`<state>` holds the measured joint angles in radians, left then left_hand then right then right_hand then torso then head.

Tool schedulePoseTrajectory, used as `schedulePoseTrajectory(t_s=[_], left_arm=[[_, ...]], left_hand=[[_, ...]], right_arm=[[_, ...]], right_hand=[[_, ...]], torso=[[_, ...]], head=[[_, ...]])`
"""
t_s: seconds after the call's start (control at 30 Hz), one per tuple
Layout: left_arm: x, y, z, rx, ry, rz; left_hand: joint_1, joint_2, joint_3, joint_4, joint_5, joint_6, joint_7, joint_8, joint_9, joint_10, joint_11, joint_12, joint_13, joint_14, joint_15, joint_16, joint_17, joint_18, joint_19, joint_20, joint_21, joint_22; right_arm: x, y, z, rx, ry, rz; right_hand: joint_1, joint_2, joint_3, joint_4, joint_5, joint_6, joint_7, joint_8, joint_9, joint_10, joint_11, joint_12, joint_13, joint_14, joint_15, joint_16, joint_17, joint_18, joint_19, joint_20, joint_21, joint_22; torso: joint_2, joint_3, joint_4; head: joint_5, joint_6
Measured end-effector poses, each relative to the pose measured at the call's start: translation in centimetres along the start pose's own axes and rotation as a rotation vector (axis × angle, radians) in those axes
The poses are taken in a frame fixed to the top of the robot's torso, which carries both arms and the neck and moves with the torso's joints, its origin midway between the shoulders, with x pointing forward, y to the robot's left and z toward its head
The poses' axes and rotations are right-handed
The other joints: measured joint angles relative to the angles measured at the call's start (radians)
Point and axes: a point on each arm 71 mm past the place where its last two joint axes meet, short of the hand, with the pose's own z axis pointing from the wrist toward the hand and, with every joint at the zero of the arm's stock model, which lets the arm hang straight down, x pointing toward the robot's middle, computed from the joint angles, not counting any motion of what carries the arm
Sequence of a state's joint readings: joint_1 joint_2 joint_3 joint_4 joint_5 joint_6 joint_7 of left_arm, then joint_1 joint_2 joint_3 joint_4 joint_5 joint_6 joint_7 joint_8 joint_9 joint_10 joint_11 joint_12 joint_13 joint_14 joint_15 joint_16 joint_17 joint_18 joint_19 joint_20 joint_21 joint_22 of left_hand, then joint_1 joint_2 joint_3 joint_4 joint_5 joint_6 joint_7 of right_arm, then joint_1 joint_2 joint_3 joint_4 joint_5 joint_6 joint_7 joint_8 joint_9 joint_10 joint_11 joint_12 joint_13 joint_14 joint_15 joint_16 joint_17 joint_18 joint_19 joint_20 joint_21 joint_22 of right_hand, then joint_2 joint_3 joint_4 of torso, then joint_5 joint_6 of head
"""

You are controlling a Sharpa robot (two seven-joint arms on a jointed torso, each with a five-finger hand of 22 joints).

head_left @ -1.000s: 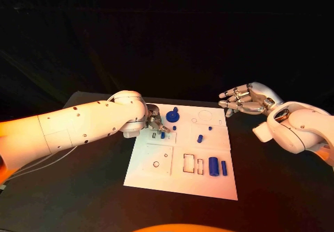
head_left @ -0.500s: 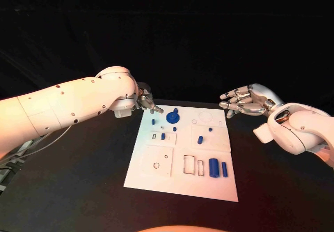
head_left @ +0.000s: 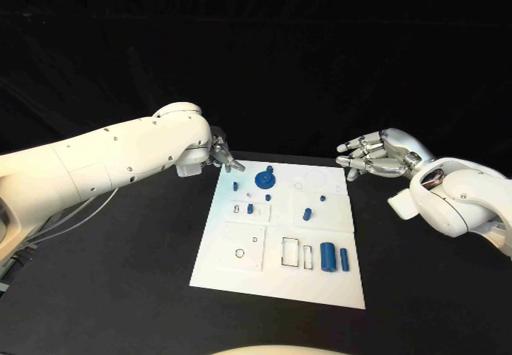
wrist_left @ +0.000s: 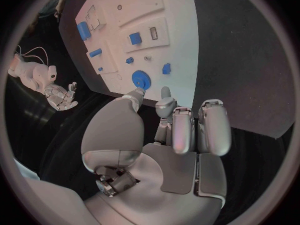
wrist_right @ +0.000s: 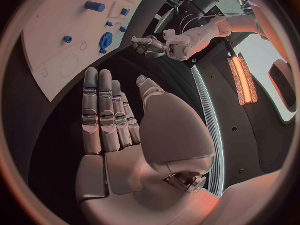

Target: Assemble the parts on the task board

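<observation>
Both hands hang empty — left hand (head_left: 223, 157) and right hand (head_left: 376, 156), fingers loosely spread, touching nothing — near the flat white board (head_left: 248, 277) with its round blue gear (head_left: 265, 179).

Only the right robot hand hangs off the task board (head_left: 243, 268), the left hovering above its upper-left corner.

Overhead head view down onto task board (head_left: 280, 277); both wrist views sharing it obliquely from opposite sides.
</observation>
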<state>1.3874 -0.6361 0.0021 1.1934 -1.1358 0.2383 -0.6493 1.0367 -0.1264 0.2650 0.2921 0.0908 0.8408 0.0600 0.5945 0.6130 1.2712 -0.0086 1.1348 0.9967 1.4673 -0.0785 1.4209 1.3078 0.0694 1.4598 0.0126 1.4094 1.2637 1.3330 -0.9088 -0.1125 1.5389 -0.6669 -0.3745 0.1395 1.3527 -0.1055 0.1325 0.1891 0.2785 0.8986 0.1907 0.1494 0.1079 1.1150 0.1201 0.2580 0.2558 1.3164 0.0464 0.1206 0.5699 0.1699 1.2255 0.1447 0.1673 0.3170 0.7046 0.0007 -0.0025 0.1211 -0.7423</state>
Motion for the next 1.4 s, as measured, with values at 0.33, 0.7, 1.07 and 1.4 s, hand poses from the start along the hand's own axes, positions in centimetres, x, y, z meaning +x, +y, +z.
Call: schedulePoseTrajectory(t_s=[0.33, 0.7, 1.07, 1.4], left_arm=[[1.4, 0.4, 1.8, -0.037, 0.039, 0.000], [2.2, 0.6, 2.8, -0.052, 0.063, -0.009], [2.3, 0.6, 3.0, -0.054, 0.068, -0.015], [2.3, 0.7, 3.2, -0.060, 0.079, -0.017]], left_hand=[[0.008, 0.000, -0.005, 0.000, 0.000, 0.004, 0.004, -0.004, -0.006, 0.000, 0.000, 0.000, 0.002, 0.000, 0.000, 0.000, 0.000, 0.000, 0.000, 0.000, 0.000, 0.002], [0.008, 0.000, -0.011, 0.000, 0.000, 0.004, 0.004, -0.004, -0.012, 0.000, 0.000, 0.000, 0.001, 0.000, 0.000, 0.000, 0.000, 0.000, 0.000, 0.000, 0.000, 0.003], [0.013, 0.005, -0.011, 0.000, 0.000, 0.008, 0.008, -0.008, -0.018, 0.000, 0.000, 0.000, 0.001, 0.000, 0.000, 0.000, 0.000, 0.000, 0.000, 0.000, 0.000, 0.004], [0.026, 0.018, -0.011, 0.000, 0.000, 0.011, 0.011, -0.013, -0.028, 0.000, 0.000, 0.000, 0.000, 0.000, 0.000, 0.000, 0.000, 0.000, 0.000, 0.000, 0.000, 0.004]], right_arm=[[0.1, 0.1, 0.0, -0.003, 0.003, 0.001], [0.1, 0.1, -0.1, -0.003, 0.004, 0.001], [0.2, 0.1, -0.1, -0.004, 0.005, 0.001], [0.2, 0.1, -0.1, -0.005, 0.006, 0.001]], right_hand=[[0.000, 0.000, 0.000, 0.000, 0.000, 0.000, 0.000, 0.000, 0.000, 0.000, 0.000, 0.000, -0.001, 0.000, 0.000, -0.004, 0.000, 0.000, 0.000, 0.000, 0.000, -0.001], [0.000, 0.000, 0.000, 0.000, 0.000, 0.000, 0.000, 0.000, 0.000, 0.000, 0.000, 0.000, -0.001, 0.000, 0.000, -0.004, 0.000, 0.000, 0.000, 0.000, 0.000, -0.001], [0.000, 0.000, 0.000, 0.000, 0.000, 0.000, 0.000, 0.000, 0.000, 0.000, 0.000, 0.000, -0.001, 0.000, 0.000, -0.004, 0.000, 0.000, 0.000, 0.000, 0.000, -0.001], [0.000, 0.000, 0.000, 0.000, 0.000, 0.000, 0.000, 0.000, 0.000, 0.000, 0.000, 0.000, -0.001, 0.000, 0.000, -0.004, 0.000, 0.000, 0.000, 0.000, 0.000, -0.001]], torso=[[0.000, 0.0004, -0.0011], [0.001, 0.0014, -0.0035], [0.001, 0.0016, -0.0036], [0.000, 0.0018, -0.0035]], head=[[-0.001, -0.006], [-0.006, -0.011], [-0.006, -0.014], [-0.006, -0.014]])
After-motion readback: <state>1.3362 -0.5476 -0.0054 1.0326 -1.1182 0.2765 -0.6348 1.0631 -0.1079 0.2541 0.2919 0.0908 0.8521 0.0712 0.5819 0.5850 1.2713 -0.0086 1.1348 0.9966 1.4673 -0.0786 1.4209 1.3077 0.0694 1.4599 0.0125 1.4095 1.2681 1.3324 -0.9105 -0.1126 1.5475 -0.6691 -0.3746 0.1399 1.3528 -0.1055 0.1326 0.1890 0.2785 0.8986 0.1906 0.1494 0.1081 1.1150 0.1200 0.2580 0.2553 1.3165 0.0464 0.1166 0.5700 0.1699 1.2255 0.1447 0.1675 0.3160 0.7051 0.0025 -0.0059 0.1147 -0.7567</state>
